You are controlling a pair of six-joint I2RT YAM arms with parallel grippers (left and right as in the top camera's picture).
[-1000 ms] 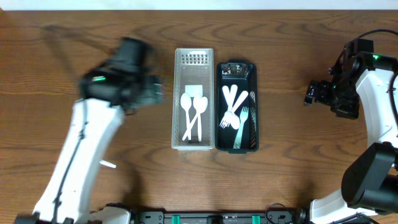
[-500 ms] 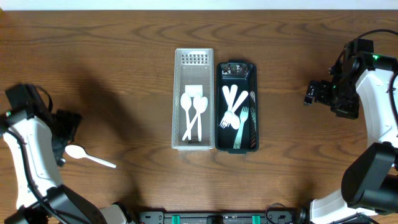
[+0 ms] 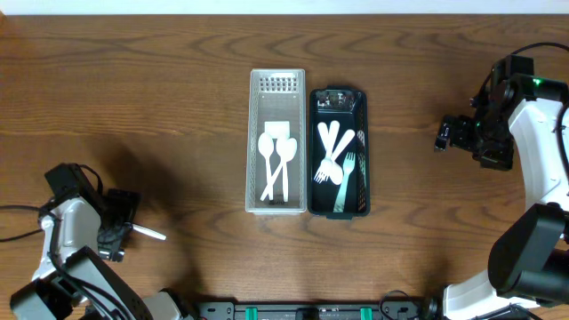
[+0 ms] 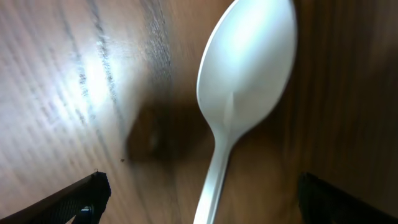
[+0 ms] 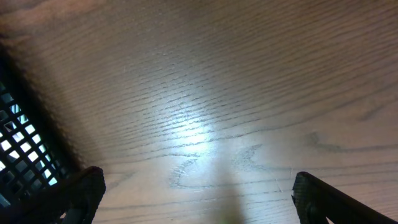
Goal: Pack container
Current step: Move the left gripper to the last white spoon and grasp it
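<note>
A loose white plastic spoon (image 4: 247, 74) lies on the wooden table at the front left; in the overhead view only its handle tip (image 3: 151, 234) shows. My left gripper (image 3: 118, 228) is open low over it, with one finger on each side of the handle in the left wrist view (image 4: 202, 202), not touching it. A white basket (image 3: 253, 142) holds white spoons. A black basket (image 3: 363, 116) beside it holds white forks. My right gripper (image 3: 446, 134) is open and empty over bare table to the right of the baskets, and is also open in its wrist view (image 5: 199, 199).
The two baskets stand side by side at the table's middle. The black basket's mesh corner (image 5: 18, 146) shows at the left edge of the right wrist view. Cables run along the front left edge (image 3: 22, 211).
My left arm has swung from beside the white basket to the front left and come down over the loose spoon, now covering its bowl. The right arm has not moved.
</note>
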